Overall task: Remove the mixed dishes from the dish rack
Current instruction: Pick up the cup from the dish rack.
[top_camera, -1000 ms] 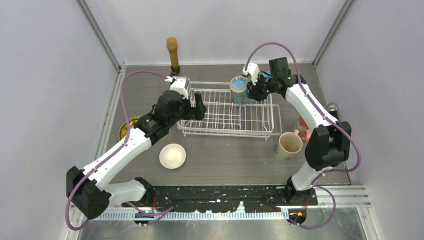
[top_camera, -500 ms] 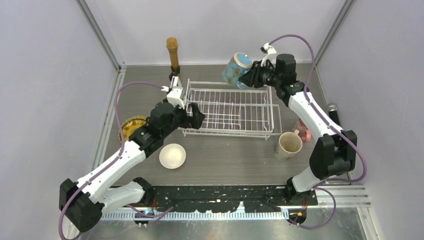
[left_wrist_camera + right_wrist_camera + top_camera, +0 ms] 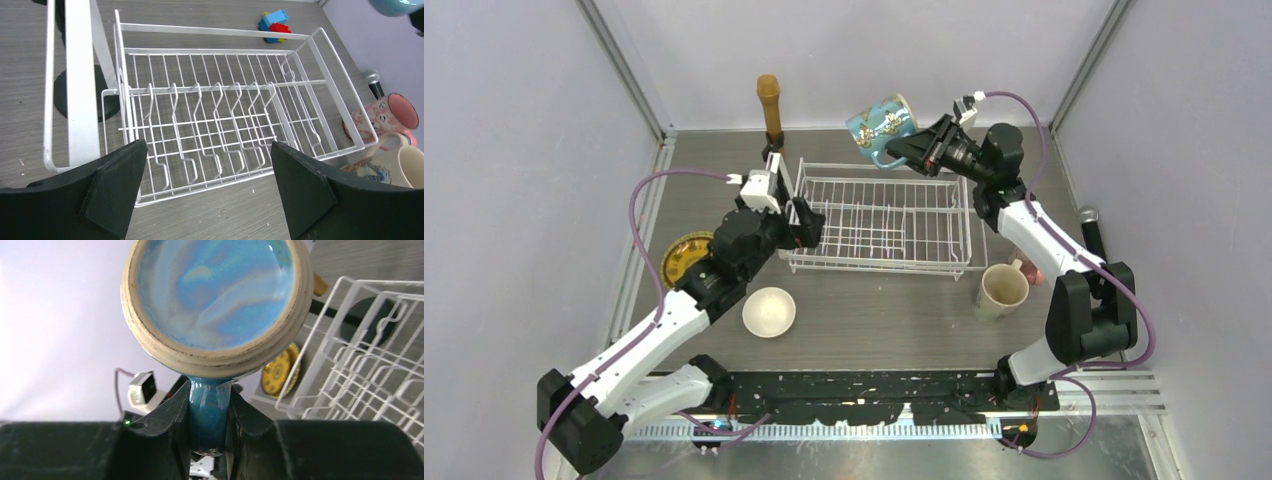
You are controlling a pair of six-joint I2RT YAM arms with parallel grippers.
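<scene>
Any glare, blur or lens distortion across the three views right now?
Top external: even, diffuse light, soft shadows, everything sharp. Left wrist: wide-angle perspective splays the rails of the white wire dish rack, and the left gripper's black fingers loom large along the bottom edge. Right wrist: the blue glazed mug crowds the frame with a patchy sheen on its glaze, and the wall behind looks washed out.

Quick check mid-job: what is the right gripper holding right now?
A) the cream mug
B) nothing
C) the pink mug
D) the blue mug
D: the right gripper is clamped on the handle of the blue mug, which hangs in the air.
</scene>
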